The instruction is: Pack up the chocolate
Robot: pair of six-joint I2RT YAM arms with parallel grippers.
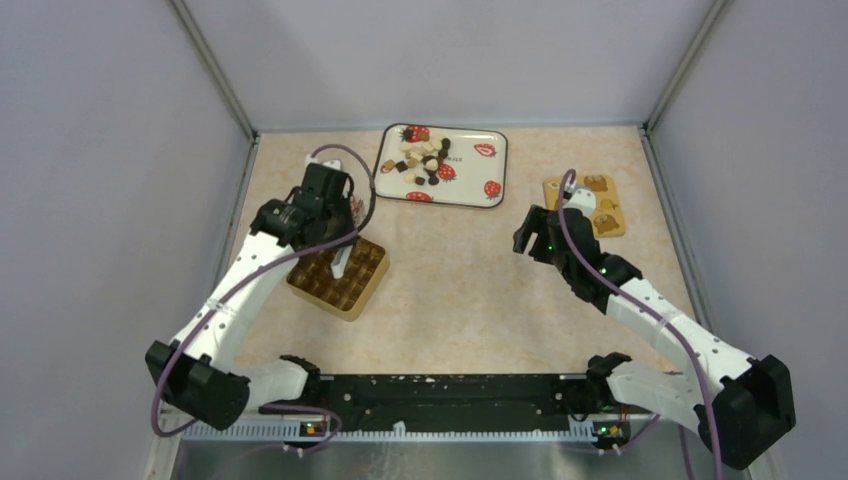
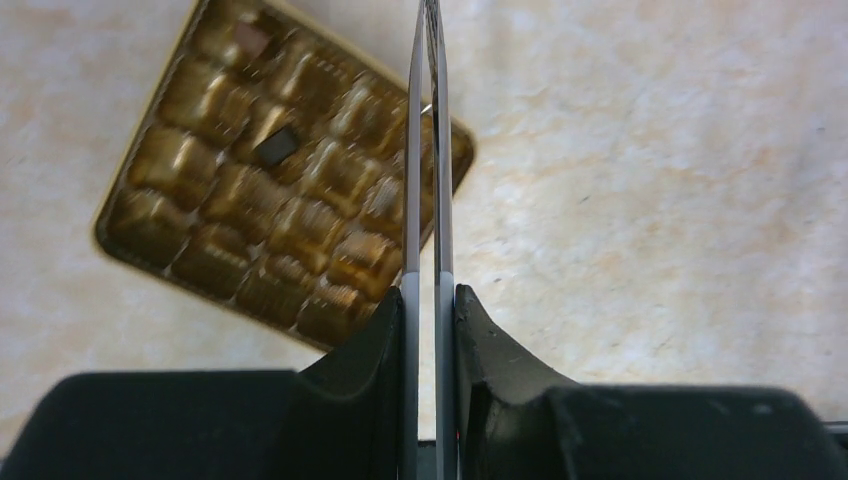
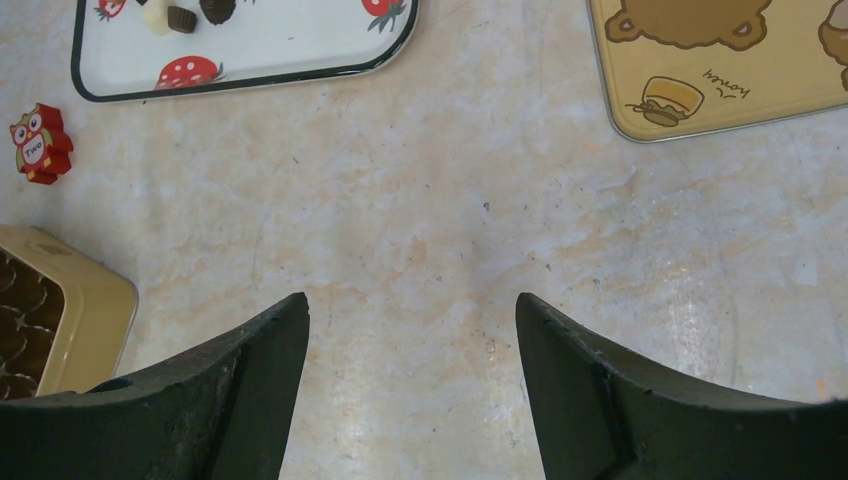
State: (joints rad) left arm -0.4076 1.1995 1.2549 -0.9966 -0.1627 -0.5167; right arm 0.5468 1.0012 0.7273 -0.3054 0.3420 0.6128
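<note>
The chocolate (image 1: 425, 160) lies heaped on a white tray with strawberry prints (image 1: 480, 190); a few pieces (image 3: 180, 17) show at the top of the right wrist view. A gold box of cups (image 1: 340, 275) holds a dark piece (image 2: 277, 146) and a second piece (image 2: 250, 40). My left gripper (image 2: 430, 295) is shut on thin grey tweezers (image 2: 428, 150), which reach over the box's right side. Their blades lie almost together and their tips run off the top of the view. My right gripper (image 3: 412, 305) hangs open over bare table, holding nothing.
A yellow lid printed with bears (image 1: 590, 205) lies at the back right. A small red owl block (image 3: 38, 143) sits between the tray and the box (image 3: 60, 320). Grey walls enclose the table on three sides.
</note>
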